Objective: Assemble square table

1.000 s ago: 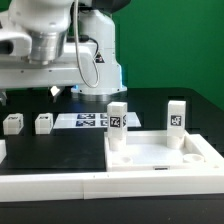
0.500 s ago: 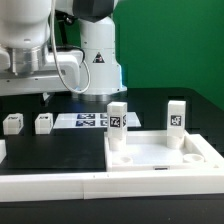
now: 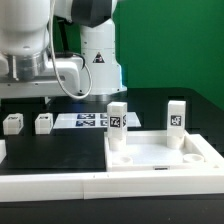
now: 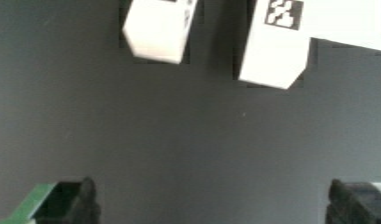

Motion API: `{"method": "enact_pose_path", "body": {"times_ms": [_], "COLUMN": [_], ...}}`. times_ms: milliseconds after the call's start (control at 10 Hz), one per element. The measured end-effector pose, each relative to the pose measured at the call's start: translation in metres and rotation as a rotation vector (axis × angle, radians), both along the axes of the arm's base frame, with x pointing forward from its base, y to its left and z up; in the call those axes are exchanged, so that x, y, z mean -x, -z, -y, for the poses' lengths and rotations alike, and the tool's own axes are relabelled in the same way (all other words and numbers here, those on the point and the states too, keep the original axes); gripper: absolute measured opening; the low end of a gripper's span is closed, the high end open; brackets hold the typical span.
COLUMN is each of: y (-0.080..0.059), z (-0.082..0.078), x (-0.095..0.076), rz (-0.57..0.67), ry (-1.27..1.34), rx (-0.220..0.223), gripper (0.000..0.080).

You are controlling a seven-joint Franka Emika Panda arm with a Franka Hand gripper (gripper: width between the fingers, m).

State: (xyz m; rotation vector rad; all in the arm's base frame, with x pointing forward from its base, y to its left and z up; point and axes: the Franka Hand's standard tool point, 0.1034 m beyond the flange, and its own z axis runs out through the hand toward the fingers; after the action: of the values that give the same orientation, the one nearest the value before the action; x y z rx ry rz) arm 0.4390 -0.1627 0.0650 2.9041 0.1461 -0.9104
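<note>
Seen only in the exterior view, starting at the exterior view's left: a small leg (image 3: 12,123) lying on the dark counter (image 3: 60,148), and a second leg (image 3: 43,123) just beside it. Up above them, the big white arm (image 3: 40,50). Gripper too hard to make out from there. Next along, the flat marker board (image 3: 90,120) near the back. Then the square top (image 3: 150,152), lying flat on the counter toward the exterior view's right. Standing up on its back corners, a standing leg (image 3: 117,122) and another standing leg (image 3: 177,116), each with a tag facing the camera. Along the front, a long white rail (image 3: 50,185).

Seen only in the wrist view: the gripper (image 4: 208,205) up close. Dark fingertips (image 4: 62,200) far apart, open wide but not all the way. Holding nothing, touching nothing, just bare counter between them. Further off, a white leg (image 4: 160,30) and a tagged leg (image 4: 276,45) side by side, near each other but apart, and well apart from the fingertips.
</note>
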Motion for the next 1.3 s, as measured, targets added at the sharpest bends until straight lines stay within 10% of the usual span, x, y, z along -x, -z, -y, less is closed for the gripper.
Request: {"method": "enact_pose_path", "body": {"times_ms": [400, 1300], "y": [0.01, 0.016], "z": [-0.029, -0.029], "x": [0.017, 0.042], "rz": [-0.038, -0.09], "ry": [0.177, 0.099], "rx": [0.01, -0.085], "gripper": [0.0648, 0.0648]}}
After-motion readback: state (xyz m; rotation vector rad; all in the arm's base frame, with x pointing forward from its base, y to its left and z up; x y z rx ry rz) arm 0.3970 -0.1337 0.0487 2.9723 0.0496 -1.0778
